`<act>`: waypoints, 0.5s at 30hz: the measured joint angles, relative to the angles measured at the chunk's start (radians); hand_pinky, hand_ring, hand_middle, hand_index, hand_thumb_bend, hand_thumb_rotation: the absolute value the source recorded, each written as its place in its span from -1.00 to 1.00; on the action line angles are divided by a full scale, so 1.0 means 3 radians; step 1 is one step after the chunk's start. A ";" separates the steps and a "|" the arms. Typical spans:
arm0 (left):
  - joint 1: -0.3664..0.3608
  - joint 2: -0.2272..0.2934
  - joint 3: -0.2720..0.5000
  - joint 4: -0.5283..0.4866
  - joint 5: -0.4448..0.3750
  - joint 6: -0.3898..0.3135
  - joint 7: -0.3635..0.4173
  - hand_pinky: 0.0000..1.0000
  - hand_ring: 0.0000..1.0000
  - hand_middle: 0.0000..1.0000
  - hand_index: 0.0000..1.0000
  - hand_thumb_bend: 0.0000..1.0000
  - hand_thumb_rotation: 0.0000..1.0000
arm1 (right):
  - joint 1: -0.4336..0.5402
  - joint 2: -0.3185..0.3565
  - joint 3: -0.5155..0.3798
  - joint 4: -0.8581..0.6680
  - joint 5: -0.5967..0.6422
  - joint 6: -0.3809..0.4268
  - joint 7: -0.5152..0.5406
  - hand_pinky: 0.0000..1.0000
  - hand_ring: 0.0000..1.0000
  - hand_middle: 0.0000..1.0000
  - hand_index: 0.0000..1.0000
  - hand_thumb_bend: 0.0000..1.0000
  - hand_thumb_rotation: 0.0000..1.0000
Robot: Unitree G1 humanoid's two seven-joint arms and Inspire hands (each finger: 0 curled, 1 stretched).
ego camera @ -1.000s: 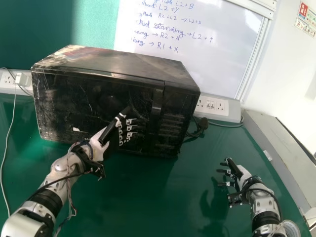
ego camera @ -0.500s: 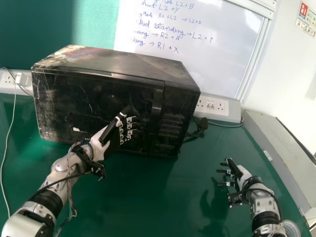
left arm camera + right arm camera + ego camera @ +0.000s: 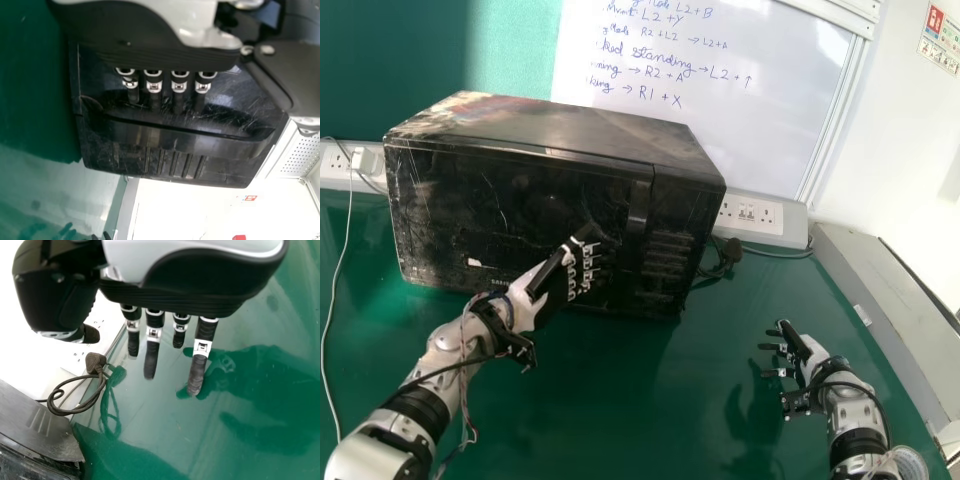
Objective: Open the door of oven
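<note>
The black oven (image 3: 555, 190) sits by the back edge of the tabletop (image 3: 650, 400), toward its left corner. Its door (image 3: 490, 215) is shut, so all the opening is left to do. The left robot hand (image 3: 548, 283) is open, holds nothing and is by the door, near the handle (image 3: 638, 205). The right robot hand (image 3: 807, 350) is open and empty, nearer the right edge

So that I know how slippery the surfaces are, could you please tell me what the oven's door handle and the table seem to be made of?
The door handle looks like glossy black plastic, going by its smooth sheen and fine scratches nearby, though painted metal is possible. The table has a smooth green top, probably laminate or painted board, since it mirrors soft reflections.
</note>
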 measured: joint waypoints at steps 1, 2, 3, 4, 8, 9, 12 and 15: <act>0.0000 -0.0005 -0.0006 0.0000 0.0009 -0.0001 -0.0002 0.71 0.95 1.00 0.95 1.00 0.99 | 0.0000 0.0001 -0.0002 0.0000 0.0002 0.0002 0.0000 -0.09 0.30 0.52 0.79 -0.20 -0.16; -0.0002 -0.0011 -0.0017 0.0001 0.0022 -0.0004 -0.0004 0.72 0.96 1.00 0.95 1.00 1.00 | 0.0000 0.0001 -0.0001 0.0001 0.0000 0.0005 0.0000 -0.09 0.30 0.52 0.80 -0.21 -0.14; -0.0005 -0.0015 -0.0030 0.0004 0.0038 -0.0008 -0.0008 0.73 0.96 1.00 0.94 1.00 1.00 | 0.0000 0.0005 0.0002 0.0003 -0.0004 0.0010 0.0000 -0.07 0.29 0.52 0.81 -0.19 -0.06; -0.0009 -0.0019 -0.0043 0.0012 0.0041 -0.0009 -0.0010 0.72 0.96 1.00 0.94 1.00 0.99 | 0.0000 0.0005 0.0009 0.0003 -0.0009 0.0010 0.0000 -0.02 0.28 0.51 0.81 -0.17 -0.02; -0.0056 -0.0052 -0.0062 0.0091 0.0069 -0.0014 0.0013 0.70 0.95 1.00 0.95 1.00 0.97 | -0.0011 0.0005 0.0017 0.0003 -0.0014 0.0036 -0.0001 0.12 0.32 0.48 0.81 -0.16 -0.05; -0.0077 -0.0063 -0.0062 0.0112 0.0078 -0.0016 0.0033 0.69 0.95 1.00 0.95 1.00 0.96 | -0.0011 0.0005 0.0015 0.0003 -0.0013 0.0037 0.0001 0.01 0.32 0.50 0.82 -0.17 -0.06; -0.0132 -0.0083 -0.0070 0.0170 0.0123 -0.0043 0.0094 0.68 0.94 1.00 0.92 1.00 0.95 | -0.0011 0.0006 0.0003 0.0003 -0.0005 0.0037 0.0010 -0.10 0.26 0.50 0.81 -0.19 -0.08; -0.0147 -0.0086 -0.0078 0.0210 0.0162 -0.0066 0.0117 0.69 0.96 1.00 0.89 1.00 0.93 | -0.0011 0.0006 0.0020 0.0003 -0.0019 0.0036 0.0008 0.09 0.28 0.46 0.77 -0.13 -0.06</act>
